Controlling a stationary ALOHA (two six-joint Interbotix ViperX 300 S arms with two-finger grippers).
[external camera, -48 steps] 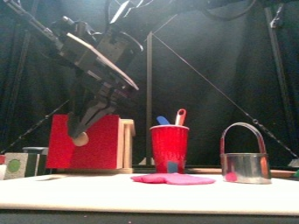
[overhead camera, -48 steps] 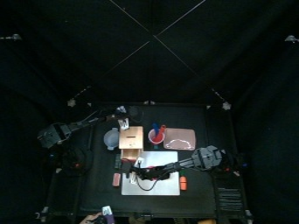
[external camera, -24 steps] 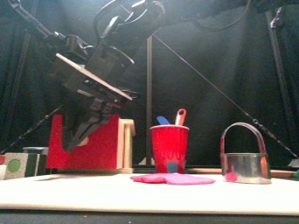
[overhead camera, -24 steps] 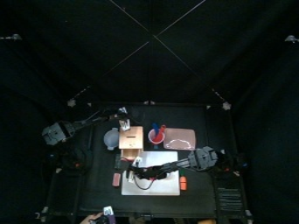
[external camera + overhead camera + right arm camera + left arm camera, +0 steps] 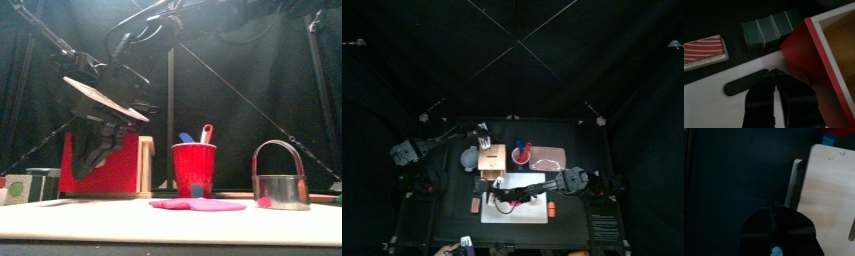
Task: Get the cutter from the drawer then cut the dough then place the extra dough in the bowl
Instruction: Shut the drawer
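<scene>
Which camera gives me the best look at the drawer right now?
Right wrist view: the red drawer front sits close up, pale wood behind it. The front view shows its red face partly behind the right gripper. Top view: tiny. Left wrist view: only the wooden box top.

Top view: high overhead, tilted toward far curtain point(image 5: 513, 60), tabletop point(image 5: 589, 140) small. Front view: level at near edge, close to red cup point(image 5: 194, 168). Wrist views: close-up, both sharing wooden box point(image 5: 827, 188) with top, front.

light: dim booth | source: overhead, back | bright: white cutting board point(image 5: 529, 214) | glint: cutter point(image 5: 281, 190)
</scene>
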